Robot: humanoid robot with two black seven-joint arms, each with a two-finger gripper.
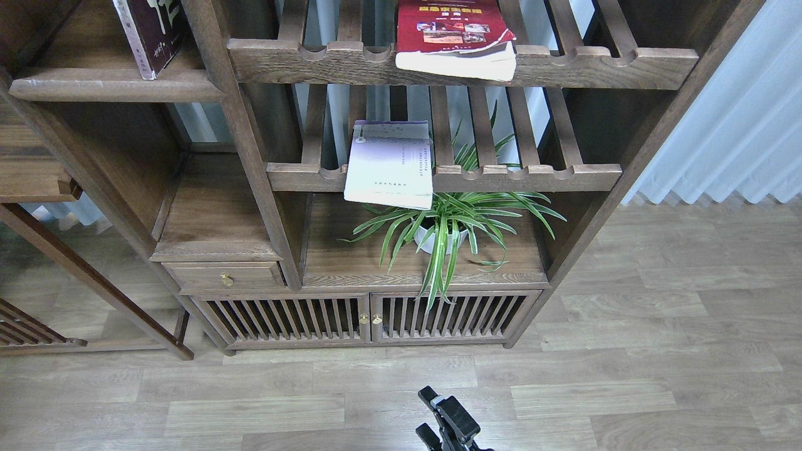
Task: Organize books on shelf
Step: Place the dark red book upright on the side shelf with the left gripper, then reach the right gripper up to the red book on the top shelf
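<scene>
The dark maroon book (152, 34) with white characters leans on the flat dark brown shelf (94, 84) at the top left. The red book (452, 31) with a yellow title lies on the upper slatted rack (626, 62), its curled pages hanging over the front rail. The pale white-lavender book (390, 164) lies on the lower slatted rack (532, 177) and overhangs its front rail. My right gripper (426, 414) is low at the bottom centre, far below the books, with two fingers apart and nothing between them. My left gripper is out of view.
A potted spider plant (448, 222) stands on the board under the pale book. A small drawer (225, 275) and slatted cabinet doors (369, 319) sit below. A wooden frame (94, 282) stands at the left. White curtains (739, 125) hang at the right.
</scene>
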